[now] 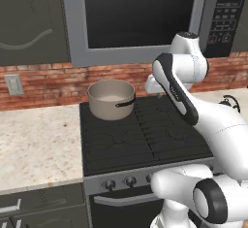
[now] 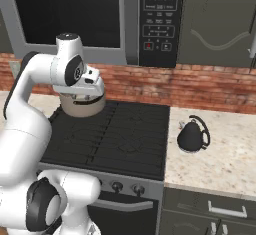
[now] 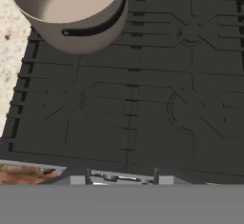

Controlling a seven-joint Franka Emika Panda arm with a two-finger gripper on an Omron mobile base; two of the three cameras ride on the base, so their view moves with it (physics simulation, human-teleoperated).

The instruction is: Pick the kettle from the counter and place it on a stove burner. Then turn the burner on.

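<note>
1. Kettle (image 2: 192,136) is sitting upright on the counter (image 2: 225,154), just right of the cooktop (image 2: 115,134) and well off to the tool's right.
2. Pot (image 1: 111,99) is on the back-left burner (image 3: 66,99), below and ahead of the tool, and looks empty inside.
3. Tool: looks wide open, the fingertips are visible well apart, and nothing seems to be held.
4. Hand view looks down on the grates, pot at top left.

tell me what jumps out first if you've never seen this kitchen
The white arm looms over the black cooktop, where a wide beige pot sits on the back left burner. A small dark kettle stands apart on the counter to the stove's right.
</note>
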